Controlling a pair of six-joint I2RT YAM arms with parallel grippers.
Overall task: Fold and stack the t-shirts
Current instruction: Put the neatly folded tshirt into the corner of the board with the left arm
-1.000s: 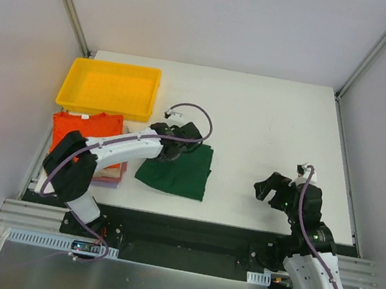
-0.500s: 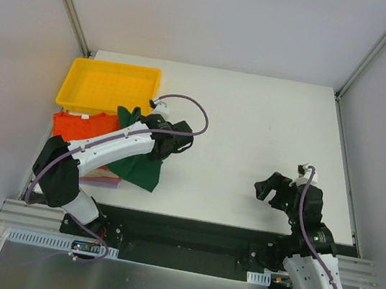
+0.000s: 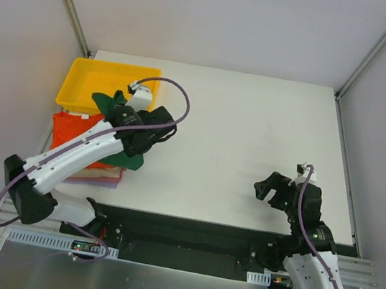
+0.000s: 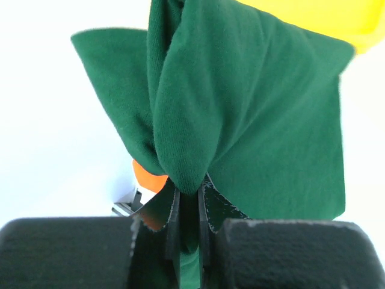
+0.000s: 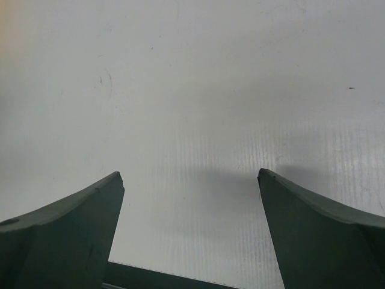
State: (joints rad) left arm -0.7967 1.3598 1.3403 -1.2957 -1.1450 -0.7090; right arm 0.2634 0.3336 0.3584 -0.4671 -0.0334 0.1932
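Observation:
My left gripper (image 3: 116, 114) is shut on a bunched fold of the dark green t-shirt (image 3: 125, 152) and holds it over the stack at the table's left. The wrist view shows the green t-shirt (image 4: 252, 120) hanging in folds from the pinched jaws of the left gripper (image 4: 189, 188). An orange t-shirt (image 3: 68, 126) tops the stack, and a bit of that orange t-shirt (image 4: 147, 178) peeks out under the green cloth. Beige and pale lilac edges (image 3: 93, 179) show beneath. My right gripper (image 3: 274, 188) is open over bare table, and the right gripper (image 5: 189, 180) has nothing between its fingers.
A yellow plastic tray (image 3: 94, 75) sits at the far left corner, just behind the stack; its rim (image 4: 325, 18) shows above the green cloth. The white table (image 3: 254, 124) spreads to the right, with walls and frame posts on both sides.
The left arm has lifted the green t-shirt off the table's middle and carried it leftward over the stack. The right arm has not moved.

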